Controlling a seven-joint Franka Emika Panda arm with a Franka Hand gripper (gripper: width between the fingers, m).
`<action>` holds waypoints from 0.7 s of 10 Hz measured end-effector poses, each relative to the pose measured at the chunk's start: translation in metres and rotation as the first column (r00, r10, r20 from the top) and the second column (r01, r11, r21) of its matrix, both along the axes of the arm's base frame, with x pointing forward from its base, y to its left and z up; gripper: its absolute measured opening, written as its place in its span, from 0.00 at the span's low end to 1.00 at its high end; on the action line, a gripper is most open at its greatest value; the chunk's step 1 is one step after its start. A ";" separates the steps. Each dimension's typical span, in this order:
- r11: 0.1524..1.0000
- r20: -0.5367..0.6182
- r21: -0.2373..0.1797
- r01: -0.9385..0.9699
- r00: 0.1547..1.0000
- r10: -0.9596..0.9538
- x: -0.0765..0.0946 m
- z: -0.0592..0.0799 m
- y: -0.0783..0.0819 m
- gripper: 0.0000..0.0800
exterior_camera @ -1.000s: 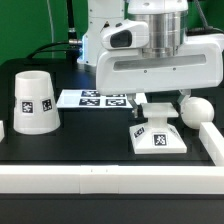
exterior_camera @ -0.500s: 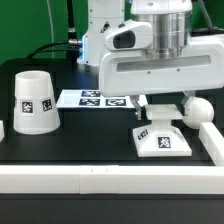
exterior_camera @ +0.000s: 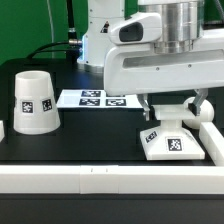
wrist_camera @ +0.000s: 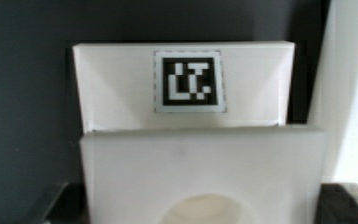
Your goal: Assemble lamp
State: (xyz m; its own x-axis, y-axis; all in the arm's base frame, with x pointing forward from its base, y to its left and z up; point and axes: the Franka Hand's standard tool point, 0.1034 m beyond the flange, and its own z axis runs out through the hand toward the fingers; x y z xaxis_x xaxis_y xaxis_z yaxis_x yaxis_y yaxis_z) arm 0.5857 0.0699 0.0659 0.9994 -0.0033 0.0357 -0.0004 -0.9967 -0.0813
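The low square lamp base (exterior_camera: 170, 142) rests on the black table close to the white rail at the exterior view's right. My gripper (exterior_camera: 170, 112) is lowered over it, its two fingers shut on the base's sides. In the wrist view the base (wrist_camera: 194, 150) fills the frame with its tag facing up, and dark fingertips (wrist_camera: 39, 205) show at both sides of it. The round-headed bulb (exterior_camera: 204, 114) lies just behind the base, partly hidden by a finger. The tapered shade (exterior_camera: 33, 103) stands apart at the exterior view's left.
The marker board (exterior_camera: 95, 98) lies flat behind the middle of the table. A long white rail (exterior_camera: 100, 180) runs along the front edge and up the right side (exterior_camera: 213, 142), also in the wrist view (wrist_camera: 348, 60). The robot's base stands at the back.
My gripper has slid toward the exterior view's right with the lamp base in it. The base is now nearer the right rail and the bulb is more hidden.
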 end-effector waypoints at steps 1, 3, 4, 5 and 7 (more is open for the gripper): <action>1.000 0.003 0.000 -0.002 1.000 0.002 0.000 -0.001 0.000 0.67; 1.000 0.001 0.000 -0.002 1.000 0.002 0.000 -0.001 0.000 0.67; 1.000 0.000 -0.001 -0.008 1.000 0.008 0.000 -0.002 0.002 0.67; 1.000 -0.001 0.000 -0.021 1.000 0.021 0.002 -0.005 0.010 0.67; 1.000 0.004 0.007 -0.025 1.000 0.025 0.021 -0.014 0.016 0.67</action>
State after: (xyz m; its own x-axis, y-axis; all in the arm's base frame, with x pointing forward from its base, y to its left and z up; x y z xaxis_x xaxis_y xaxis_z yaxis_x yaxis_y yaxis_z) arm 0.6066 0.0864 0.0520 0.9990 0.0209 0.0396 0.0244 -0.9958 -0.0880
